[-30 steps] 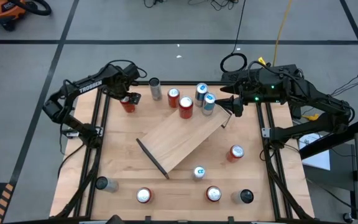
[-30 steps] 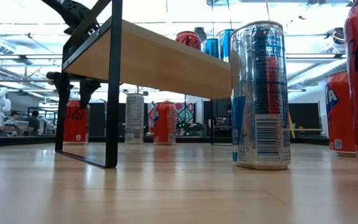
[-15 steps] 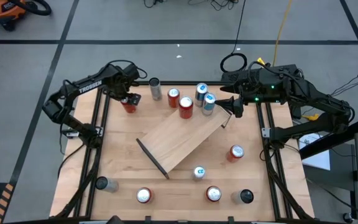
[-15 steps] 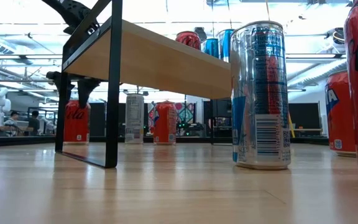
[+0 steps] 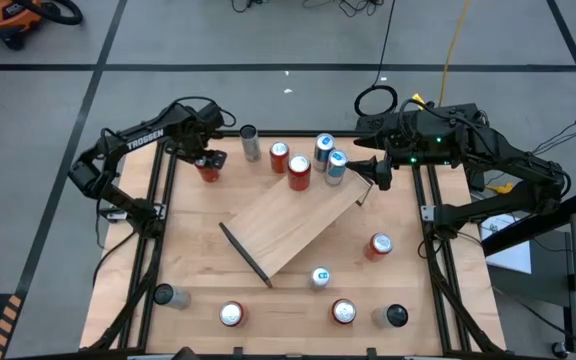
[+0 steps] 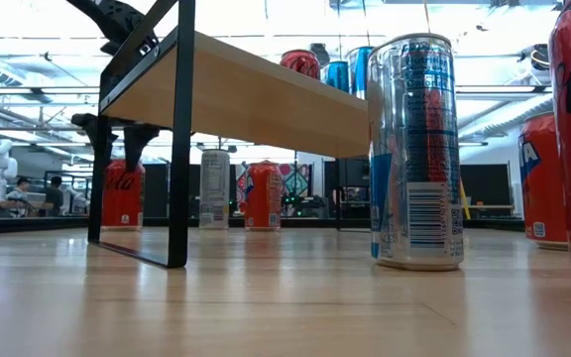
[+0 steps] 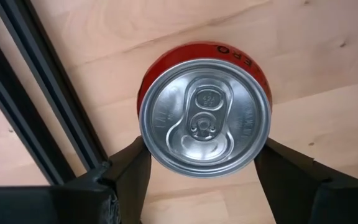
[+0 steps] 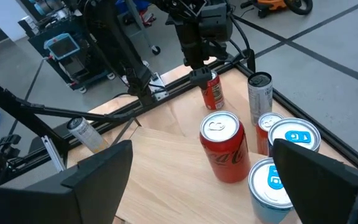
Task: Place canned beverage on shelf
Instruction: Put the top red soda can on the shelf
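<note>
A red can (image 7: 205,121) stands upright on the table at its far left, by the black frame rail. My left gripper (image 5: 206,160) reaches down over it, one finger on each side, shut on it. The shelf (image 5: 293,225), a light-wood board on black brackets, lies slantwise mid-table. At its far right end stand a red can (image 5: 299,172) and a blue can (image 5: 336,165). My right gripper (image 5: 373,172) hovers open beside that end, holding nothing. My left gripper pinches the red can between its two fingers (image 7: 132,168) at opposite sides of the wall, just under the top rim (image 7: 146,146). The fingers come from above, pointing down. The can is upright, and its base (image 6: 122,220) rests on the table.
Behind the shelf stand a slim silver can (image 5: 249,143), a red can (image 5: 279,155) and a blue can (image 5: 323,148). Several more cans stand near the front edge and on the right, among them a blue can (image 5: 320,277) and a red can (image 5: 380,245).
</note>
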{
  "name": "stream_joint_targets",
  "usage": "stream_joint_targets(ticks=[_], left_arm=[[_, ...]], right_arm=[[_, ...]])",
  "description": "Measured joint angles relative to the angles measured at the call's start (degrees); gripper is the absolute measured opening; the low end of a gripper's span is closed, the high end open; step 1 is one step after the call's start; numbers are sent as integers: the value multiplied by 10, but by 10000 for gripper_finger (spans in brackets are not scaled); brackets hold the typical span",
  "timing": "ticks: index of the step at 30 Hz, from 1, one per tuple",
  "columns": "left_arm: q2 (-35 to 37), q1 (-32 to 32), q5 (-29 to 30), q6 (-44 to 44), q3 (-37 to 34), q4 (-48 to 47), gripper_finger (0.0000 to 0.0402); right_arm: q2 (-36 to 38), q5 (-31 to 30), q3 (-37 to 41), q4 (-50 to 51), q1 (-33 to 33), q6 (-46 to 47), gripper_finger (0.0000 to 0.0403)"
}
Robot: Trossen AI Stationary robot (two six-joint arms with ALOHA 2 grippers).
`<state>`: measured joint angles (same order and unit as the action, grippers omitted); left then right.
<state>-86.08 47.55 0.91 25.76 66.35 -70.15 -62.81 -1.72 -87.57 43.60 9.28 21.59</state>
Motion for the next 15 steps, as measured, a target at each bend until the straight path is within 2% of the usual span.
stream_joint_targets(ticks=[5,15], left_arm=[[0,0,2,9,0,45,266],[0,0,5,24,-1,69,340]], right_arm=[[0,0,0,0,0,0,364],[0,0,0,0,0,-2,364]])
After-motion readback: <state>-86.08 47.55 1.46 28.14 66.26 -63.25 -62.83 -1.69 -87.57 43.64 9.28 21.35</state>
